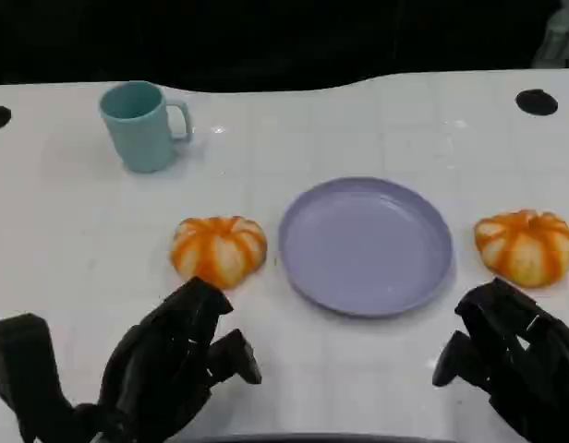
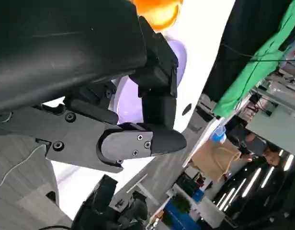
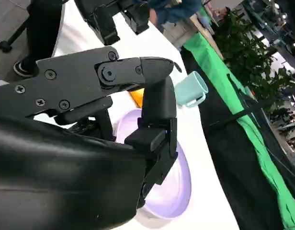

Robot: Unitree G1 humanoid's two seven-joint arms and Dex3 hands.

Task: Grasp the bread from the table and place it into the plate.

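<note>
Two orange-and-white, pumpkin-shaped bread rolls lie on the white table. One bread (image 1: 219,249) lies just left of the lavender plate (image 1: 366,247), the other bread (image 1: 526,245) just right of it. My left hand (image 1: 178,363) hovers near the table's front edge, a little short of the left bread, fingers apart and holding nothing. My right hand (image 1: 512,355) sits at the front right, below the right bread, also holding nothing. The left wrist view shows the left hand (image 2: 114,96) short of the plate (image 2: 127,103), with the left bread (image 2: 159,12) at the top edge. In the right wrist view the plate (image 3: 174,189) lies past the right hand (image 3: 138,120).
A teal mug (image 1: 141,125) stands at the back left, seen as the mug (image 3: 191,90) from the right wrist. Black round holes (image 1: 537,101) mark the table's far corners. The table's back edge meets a dark background.
</note>
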